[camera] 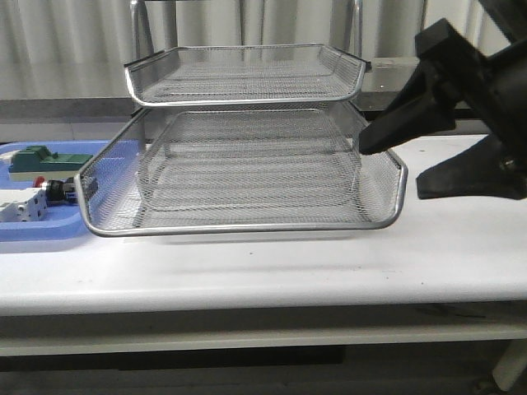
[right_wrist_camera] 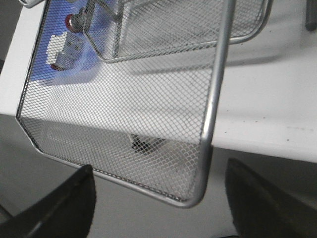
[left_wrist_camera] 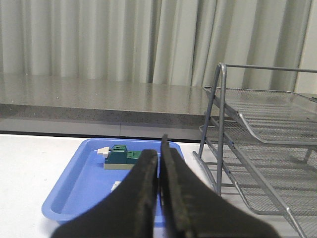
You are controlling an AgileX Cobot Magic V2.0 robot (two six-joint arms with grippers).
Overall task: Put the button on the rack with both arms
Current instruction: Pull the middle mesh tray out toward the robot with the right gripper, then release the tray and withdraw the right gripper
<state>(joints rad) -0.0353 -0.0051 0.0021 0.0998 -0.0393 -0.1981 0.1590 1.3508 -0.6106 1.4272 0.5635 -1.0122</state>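
The big wire rack (camera: 247,164) fills the middle of the front picture. Its bottom tray is pulled far forward, open on top. The right gripper (camera: 395,123) hangs beside its right corner. At the left edge, the blue tray (camera: 33,230) touches the rack's side.

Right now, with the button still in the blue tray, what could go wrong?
1. The right gripper hangs open at the rack corner; the fingers could catch the pulled-out tray's rim or mesh.
2. The left gripper is shut; it must open before reaching the button.
3. The button sits close to the white-grey block and the rack's edge in the blue tray, so a grasp could nudge the neighbours.
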